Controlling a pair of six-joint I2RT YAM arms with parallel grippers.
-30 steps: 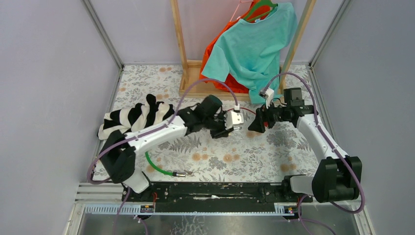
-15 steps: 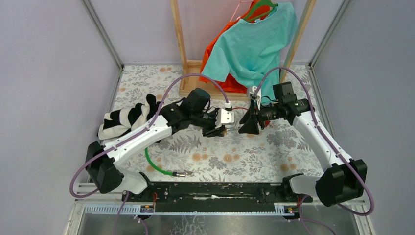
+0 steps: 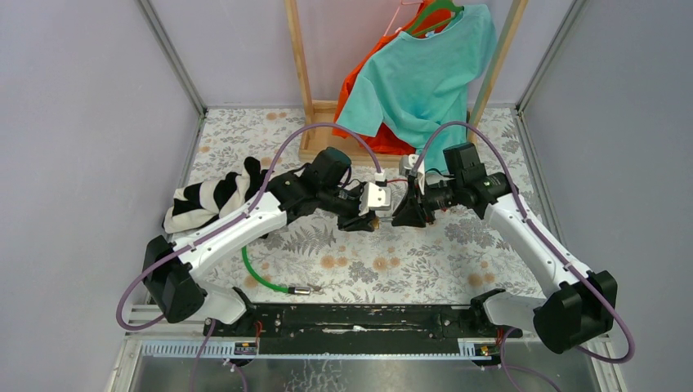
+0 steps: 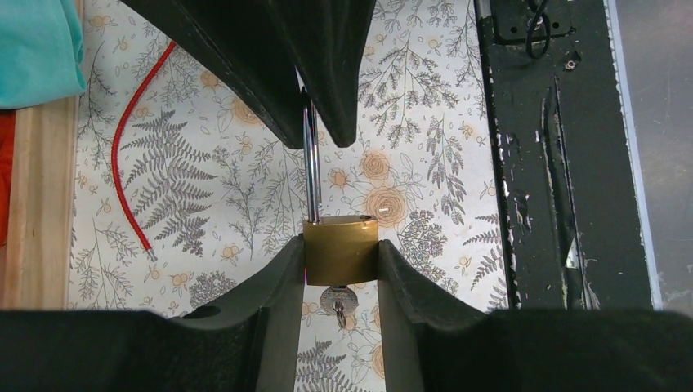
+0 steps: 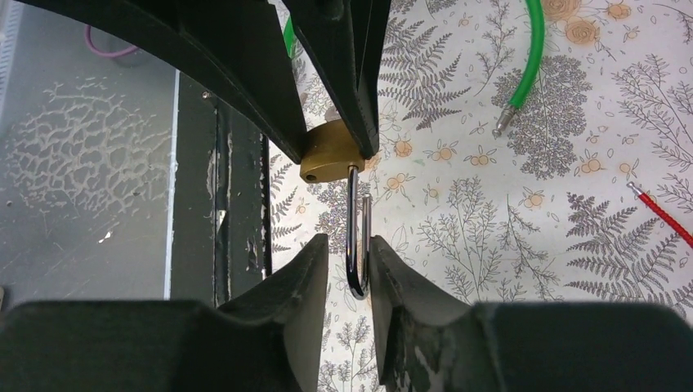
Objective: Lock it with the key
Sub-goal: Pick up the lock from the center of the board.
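Left gripper (image 4: pixel 341 243): clamping square brass padlock (image 4: pixel 341 260).
Right gripper (image 5: pixel 349 245): straddling silver steel shackle (image 5: pixel 350 229), narrowly parted, gap showing one side.

Since a second ago the right gripper (image 3: pixel 406 211) has swung in to the padlock (image 4: pixel 341 249); before, it was well apart from it. Its fingers (image 5: pixel 298 278) have narrowed and now sit either side of the shackle (image 5: pixel 357 245), grip unclear. The left gripper (image 3: pixel 369 214) carrying the padlock drew back slightly, and the left arm (image 3: pixel 237 233) has its shoulder end swung outward, away from the padlock.
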